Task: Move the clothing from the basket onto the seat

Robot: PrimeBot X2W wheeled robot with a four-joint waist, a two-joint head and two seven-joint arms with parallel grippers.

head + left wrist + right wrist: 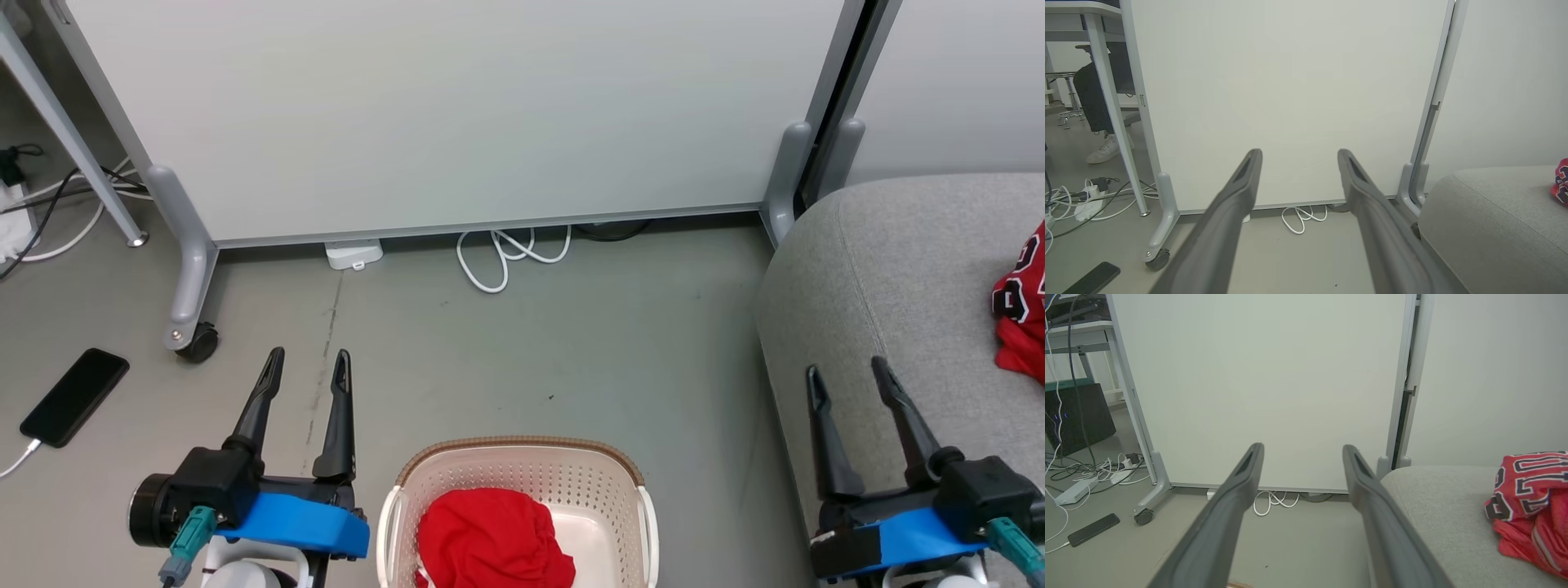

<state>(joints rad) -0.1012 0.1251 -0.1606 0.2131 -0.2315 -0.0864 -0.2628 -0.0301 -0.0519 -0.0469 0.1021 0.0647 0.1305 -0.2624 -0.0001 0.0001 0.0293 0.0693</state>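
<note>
A bundled red garment (492, 541) lies in the cream perforated basket (608, 482) at the bottom centre of the head view. A red jersey (1531, 498) with black-and-white lettering rests on the grey seat (898, 269) at the right; the jersey (1020, 306) also reaches the head view's right edge. My left gripper (309, 359) hovers open over the floor, left of the basket, holding nothing. My right gripper (845, 369) is open above the seat's front-left corner, well left of the jersey. In the wrist views both the left gripper (1298, 153) and the right gripper (1301, 448) point at the wall panel.
A pale wheeled partition panel (457, 114) stands behind, with a caster (196, 341) at its left foot. A white cable coil (506, 253) lies under it. A black phone (75, 396) on a charging lead lies on the floor at left. A person's shoe (1106, 149) shows beyond a table leg.
</note>
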